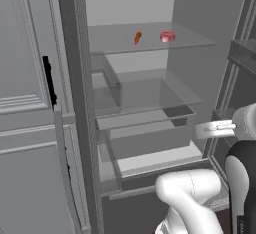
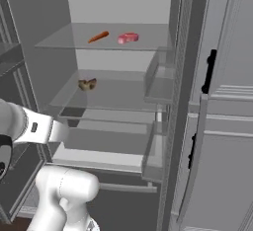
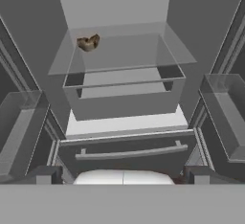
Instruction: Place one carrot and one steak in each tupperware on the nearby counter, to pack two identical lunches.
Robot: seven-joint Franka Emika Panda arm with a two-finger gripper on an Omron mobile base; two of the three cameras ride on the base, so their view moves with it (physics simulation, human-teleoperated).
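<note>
Nothing looks packed yet: a carrot [image 2: 98, 37] and pink steak [image 2: 128, 38] sit on the fridge's top shelf [image 2: 59, 41], a brownish lump [image 2: 87, 84], maybe the other steak, one shelf below. Gripper [image 3: 122, 173] spread, empty.

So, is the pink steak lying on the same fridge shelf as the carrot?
Yes, the pink steak lies beside the carrot on the top glass shelf.

Flat, even rendered light; soft, slightly blurry, no glare.
</note>
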